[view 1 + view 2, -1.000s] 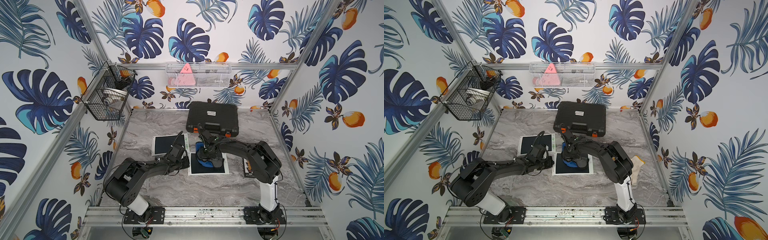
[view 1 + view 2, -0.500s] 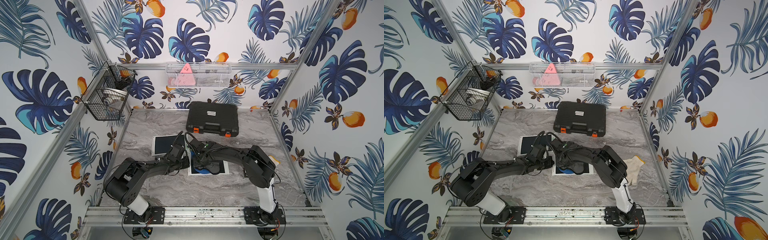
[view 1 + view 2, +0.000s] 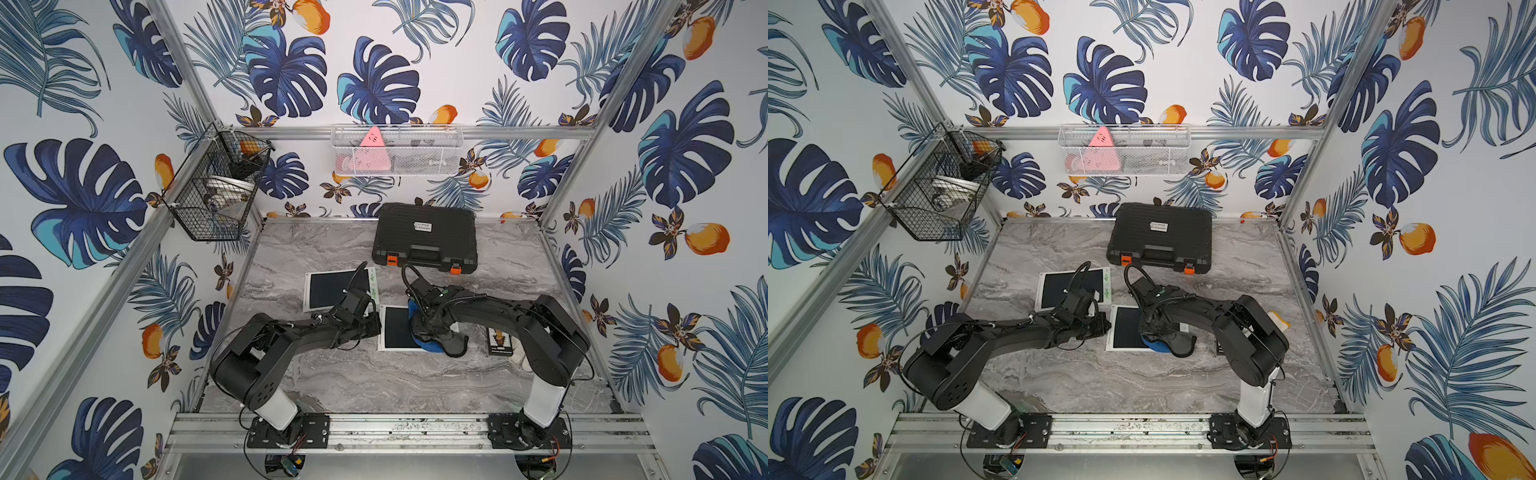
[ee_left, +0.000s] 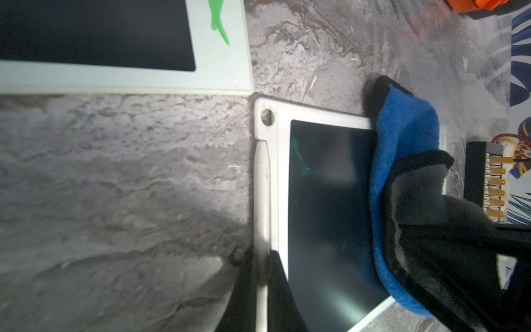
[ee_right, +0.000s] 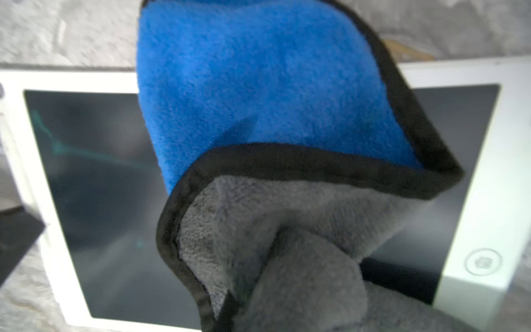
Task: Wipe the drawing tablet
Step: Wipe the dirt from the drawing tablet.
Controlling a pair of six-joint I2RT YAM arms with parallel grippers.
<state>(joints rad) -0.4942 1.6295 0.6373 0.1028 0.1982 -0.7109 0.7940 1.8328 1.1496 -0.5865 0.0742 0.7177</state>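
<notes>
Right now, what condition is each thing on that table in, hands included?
drawing tablet, flat, screen dark with faint teal streaks, partly under the cloth
cloth, bunched, resting on that screen
right hand, closed on cloth
left hand, closed on drawing tablet's pen edge
second tablet, flat, screen dark
black case, lid shut

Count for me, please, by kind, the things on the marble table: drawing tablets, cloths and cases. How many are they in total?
White-framed, dark-screen drawing tablets: 2, far tablet and near tablet
Blue-and-grey microfibre cloth: 1
Black plastic case: 1
Total: 4
</notes>
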